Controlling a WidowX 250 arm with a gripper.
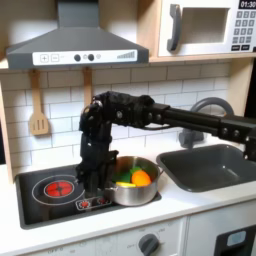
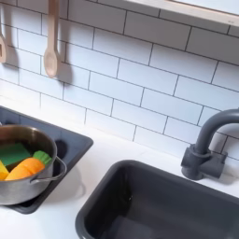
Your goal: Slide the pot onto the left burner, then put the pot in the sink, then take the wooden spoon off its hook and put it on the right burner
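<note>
The shiny steel pot point(image 1: 137, 188) point(image 2: 37, 179) stands on the right side of the black cooktop point(image 1: 40, 200) point(image 2: 77, 142). It holds an orange toy vegetable point(image 1: 141, 177) point(image 2: 25, 168) and green pieces. My gripper point(image 1: 92, 180) reaches down at the pot's left rim in the first exterior view; its dark fingers blend with the cooktop, so their state is unclear. The left burner point(image 1: 58, 187) glows red and is bare. The wooden spoon point(image 2: 51, 42) point(image 1: 88, 84) hangs on the tiled wall, partly behind my arm in the first exterior view. The dark grey sink point(image 1: 205, 167) point(image 2: 159, 201) lies right of the stove.
A slotted wooden spatula point(image 1: 38, 112) hangs left of the spoon. The arched faucet point(image 1: 214, 108) point(image 2: 206, 149) rises behind the sink. A range hood point(image 1: 78, 40) and a microwave point(image 1: 205, 27) overhang the counter. Stove knobs point(image 1: 90, 203) sit along the cooktop's front edge.
</note>
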